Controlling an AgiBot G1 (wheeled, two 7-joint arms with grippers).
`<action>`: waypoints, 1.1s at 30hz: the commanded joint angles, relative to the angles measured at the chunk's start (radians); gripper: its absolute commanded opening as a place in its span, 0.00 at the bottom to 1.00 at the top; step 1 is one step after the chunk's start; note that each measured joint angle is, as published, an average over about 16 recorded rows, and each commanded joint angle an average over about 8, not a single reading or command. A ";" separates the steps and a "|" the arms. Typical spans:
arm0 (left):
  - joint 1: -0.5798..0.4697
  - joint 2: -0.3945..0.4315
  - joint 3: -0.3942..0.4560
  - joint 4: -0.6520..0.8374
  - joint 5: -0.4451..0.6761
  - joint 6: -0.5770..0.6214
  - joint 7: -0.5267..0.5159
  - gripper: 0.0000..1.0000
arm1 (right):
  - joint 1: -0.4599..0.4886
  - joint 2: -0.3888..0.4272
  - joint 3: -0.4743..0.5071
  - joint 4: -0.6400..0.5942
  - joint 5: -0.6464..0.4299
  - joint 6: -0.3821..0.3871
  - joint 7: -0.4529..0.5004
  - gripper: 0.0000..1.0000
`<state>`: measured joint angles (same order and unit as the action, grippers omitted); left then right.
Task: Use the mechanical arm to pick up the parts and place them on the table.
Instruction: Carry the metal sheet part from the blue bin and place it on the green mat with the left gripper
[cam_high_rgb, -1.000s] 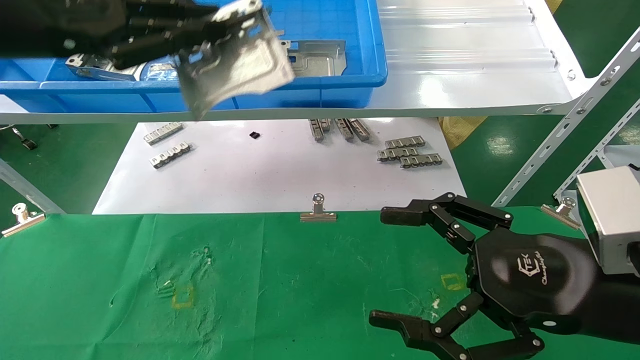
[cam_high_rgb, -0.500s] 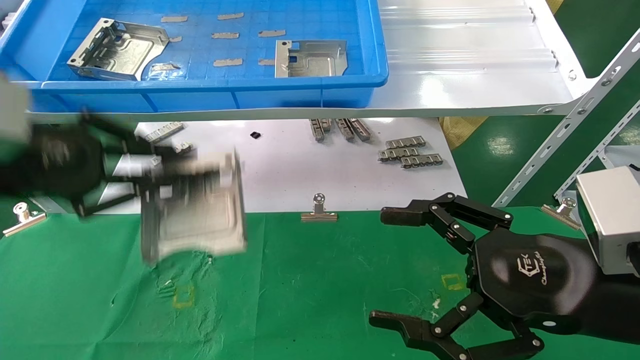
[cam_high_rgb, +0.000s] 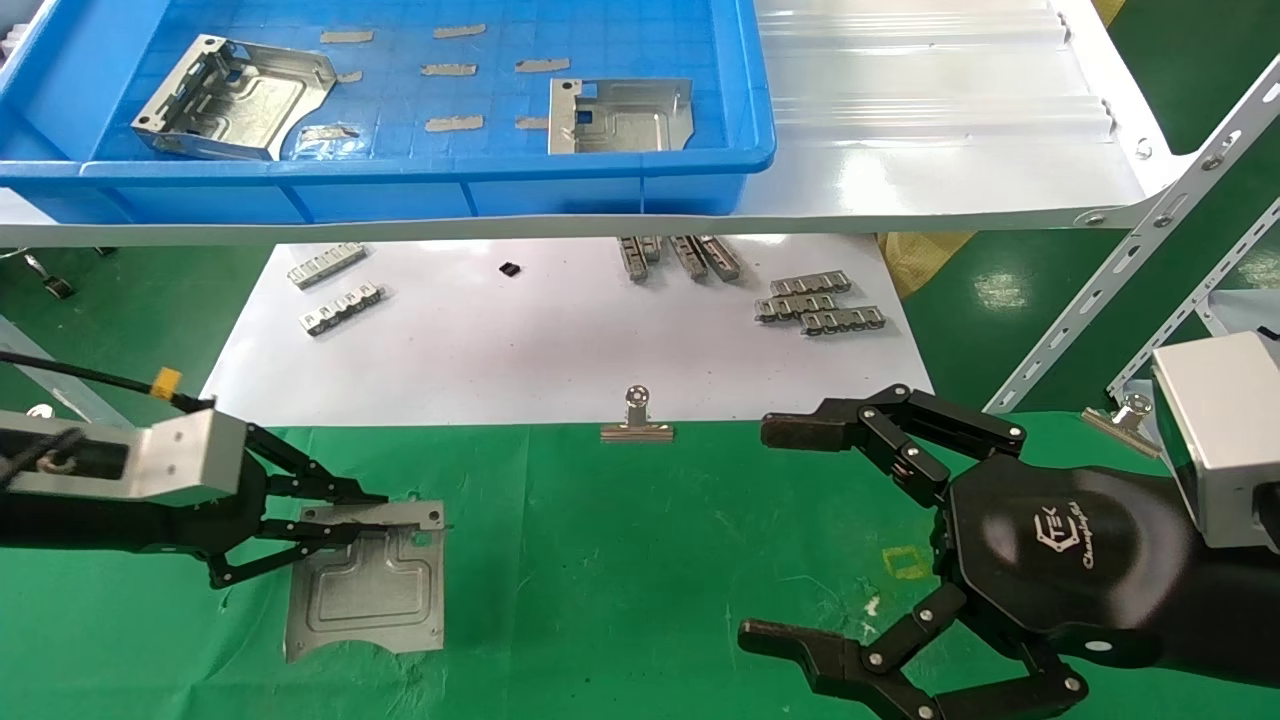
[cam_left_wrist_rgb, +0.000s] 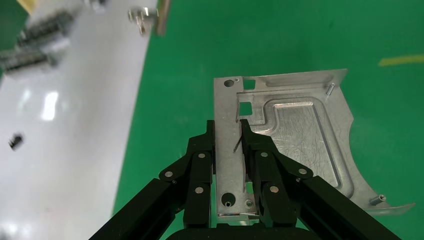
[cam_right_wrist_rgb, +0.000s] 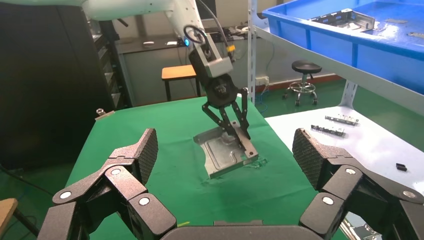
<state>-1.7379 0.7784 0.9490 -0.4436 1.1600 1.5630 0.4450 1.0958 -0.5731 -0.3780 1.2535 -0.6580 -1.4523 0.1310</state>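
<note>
My left gripper (cam_high_rgb: 372, 516) is shut on the flange edge of a shiny silver part (cam_high_rgb: 365, 590) and holds it flat, a little way above the green table (cam_high_rgb: 620, 560), at its left. In the left wrist view the black fingers (cam_left_wrist_rgb: 200, 160) pinch the part's flange (cam_left_wrist_rgb: 227, 150) between them, and the plate (cam_left_wrist_rgb: 295, 135) spreads over the cloth. The right wrist view shows the same part (cam_right_wrist_rgb: 225, 152) under the left gripper (cam_right_wrist_rgb: 235, 127). Two more parts (cam_high_rgb: 235, 98) (cam_high_rgb: 620, 115) lie in the blue bin (cam_high_rgb: 400, 170). My right gripper (cam_high_rgb: 755, 532) is open and empty over the table's right.
The bin stands on a white shelf (cam_high_rgb: 950, 150) above a white board (cam_high_rgb: 560, 340) with grey comb-like strips (cam_high_rgb: 820, 303). A binder clip (cam_high_rgb: 636, 420) sits on the table's far edge. Slotted metal struts (cam_high_rgb: 1120, 270) rise at the right.
My left gripper has carried the part from above the blue bin down and toward me over the green cloth. The right arm has not moved.
</note>
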 joint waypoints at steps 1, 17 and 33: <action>0.003 0.020 0.014 0.043 0.017 -0.006 0.027 0.01 | 0.000 0.000 0.000 0.000 0.000 0.000 0.000 1.00; -0.033 0.133 0.087 0.218 0.097 0.009 0.188 1.00 | 0.000 0.000 0.000 0.000 0.000 0.000 0.000 1.00; -0.039 0.125 0.052 0.339 0.011 0.024 0.193 1.00 | 0.000 0.000 0.000 0.000 0.000 0.000 0.000 1.00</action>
<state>-1.7764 0.9061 1.0018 -0.1062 1.1731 1.5860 0.6351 1.0958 -0.5730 -0.3781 1.2534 -0.6578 -1.4522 0.1309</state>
